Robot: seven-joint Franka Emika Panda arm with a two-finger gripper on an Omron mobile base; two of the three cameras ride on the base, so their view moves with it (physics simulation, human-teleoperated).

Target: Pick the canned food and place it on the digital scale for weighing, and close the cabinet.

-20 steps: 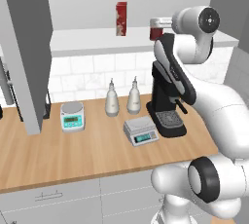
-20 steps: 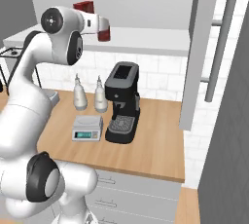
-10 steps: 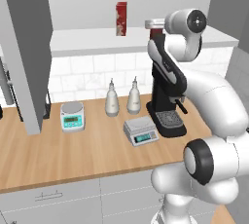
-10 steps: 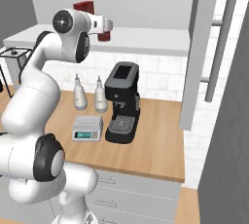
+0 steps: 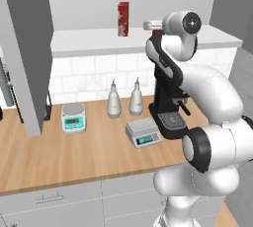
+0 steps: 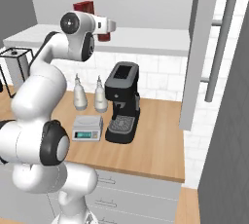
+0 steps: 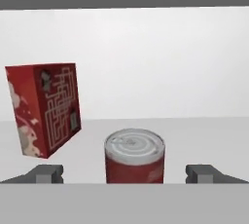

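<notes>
The canned food [image 7: 134, 157], a small dark red can with a pale ringed top, stands on the white shelf of the cabinet [image 5: 89, 41], close ahead and between my fingertips [image 7: 46, 173]. My gripper [image 7: 125, 173] is open, with a wide gap on each side of the can and no contact. In the right base view the can [image 6: 103, 36] peeks out under the hand [image 6: 108, 25]. The digital scale [image 5: 143, 132] [image 6: 88, 127] sits on the wooden counter to the left of the coffee machine. The cabinet doors [image 5: 27, 48] [image 6: 204, 47] stand open.
A taller red carton [image 7: 44, 108] [image 5: 123, 18] stands on the shelf left of the can. On the counter are a black coffee machine [image 5: 170, 107], two pale bottles [image 5: 113, 101] [image 5: 136, 98] and a round-platform scale [image 5: 73, 117]. The open doors jut out at both sides.
The arm has swung leftward, and the hand has come in at shelf height toward the can, now covering it in the left base view. The jaws stayed wide open.
</notes>
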